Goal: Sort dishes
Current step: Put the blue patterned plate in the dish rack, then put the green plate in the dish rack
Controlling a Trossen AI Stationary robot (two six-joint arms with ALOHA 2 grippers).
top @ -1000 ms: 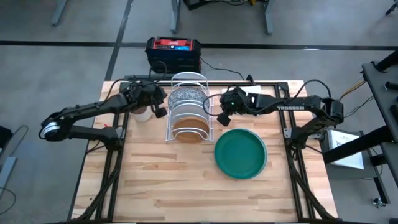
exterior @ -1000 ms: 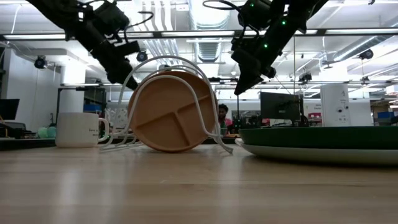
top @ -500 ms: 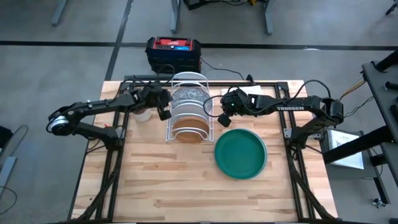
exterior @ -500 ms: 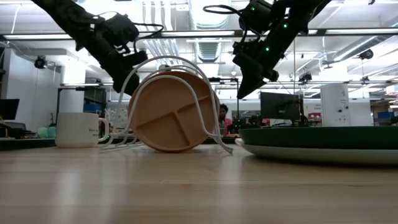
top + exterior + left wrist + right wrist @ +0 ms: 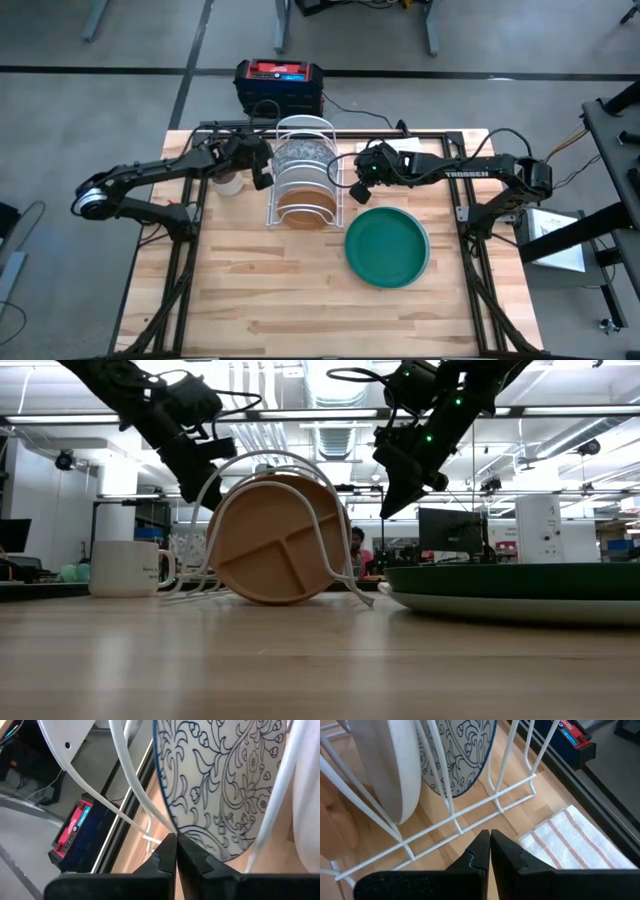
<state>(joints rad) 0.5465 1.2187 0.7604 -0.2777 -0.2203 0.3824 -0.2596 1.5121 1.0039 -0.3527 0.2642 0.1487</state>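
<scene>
A white wire rack (image 5: 303, 180) holds three plates on edge: a grey-patterned white one (image 5: 303, 152) at the far end, a plain white one (image 5: 395, 765) in the middle, and a tan-brown one (image 5: 300, 210) (image 5: 275, 540) nearest. The dark green plate (image 5: 387, 247) lies flat on the table to the right of the rack. My left gripper (image 5: 262, 175) is shut at the rack's left side, its tips (image 5: 174, 837) by the patterned plate's rim (image 5: 167, 815). My right gripper (image 5: 355, 185) is shut and empty at the rack's right side, above the rack's base wires (image 5: 470, 817). My left gripper has its shut fingertips at the lower rim of the patterned plate (image 5: 175, 827), where a rack wire crosses it. It comes from the table's left, slanting down. I cannot tell whether the fingertips touch the plate or the wire.
A white mug (image 5: 228, 183) (image 5: 125, 567) stands left of the rack, under my left arm. A folded striped white cloth (image 5: 570, 840) lies behind my right gripper. A red-and-black box (image 5: 280, 85) sits beyond the table's far edge. The near half of the table is bare wood (image 5: 280, 300).
My left gripper has barely moved at the rack's left side, only sinking a little. It has stayed shut. My right gripper and the plates have kept still.
</scene>
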